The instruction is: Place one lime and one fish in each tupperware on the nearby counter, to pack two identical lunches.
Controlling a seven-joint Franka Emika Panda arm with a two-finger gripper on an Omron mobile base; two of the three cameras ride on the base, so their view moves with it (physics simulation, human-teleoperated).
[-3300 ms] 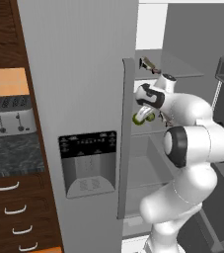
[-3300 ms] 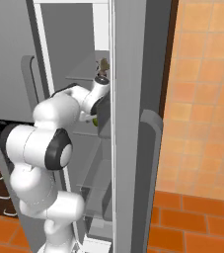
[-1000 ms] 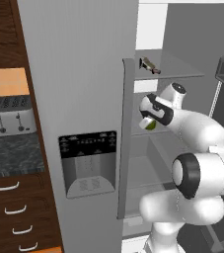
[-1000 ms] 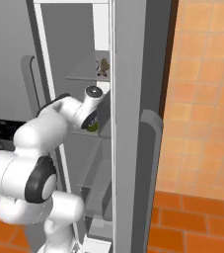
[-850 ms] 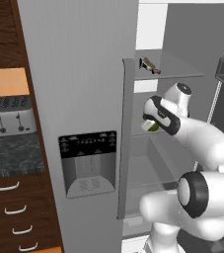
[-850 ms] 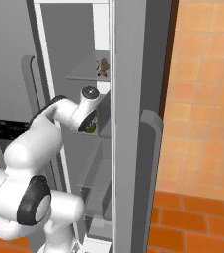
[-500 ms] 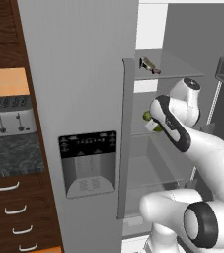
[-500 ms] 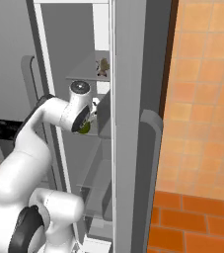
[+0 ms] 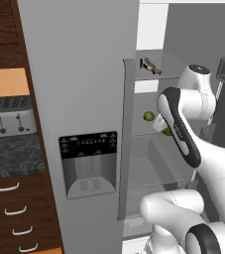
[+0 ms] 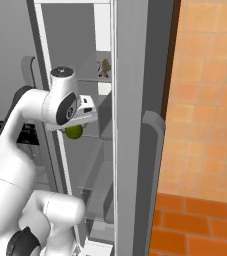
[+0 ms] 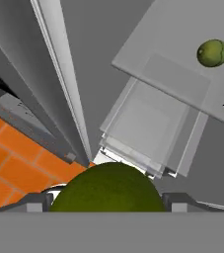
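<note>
My two-finger claw is clamped on a small round yellow-green lime, jaws standing wide because the fruit fills the gap between them. In the hand view it bulges up at 6 o'clock between my dark fingertips. From the right base view the same lime hangs just under my wrist, inside the open grey refrigerator.

Out from there, a second lime sits on a pale glass shelf at 2 o'clock in the hand view; in the left base view it lies back from the shelf's front edge. One shelf higher lies a slim grey-brown fish with its tail toward the door.

Far off at 9 o'clock in the left base view, the dark speckled stone counter carries a silver toaster.

I judge the lime firm, light and smooth-skinned, apt to roll or squirt out if pinched off-centre, so I want it held across its widest middle
</note>
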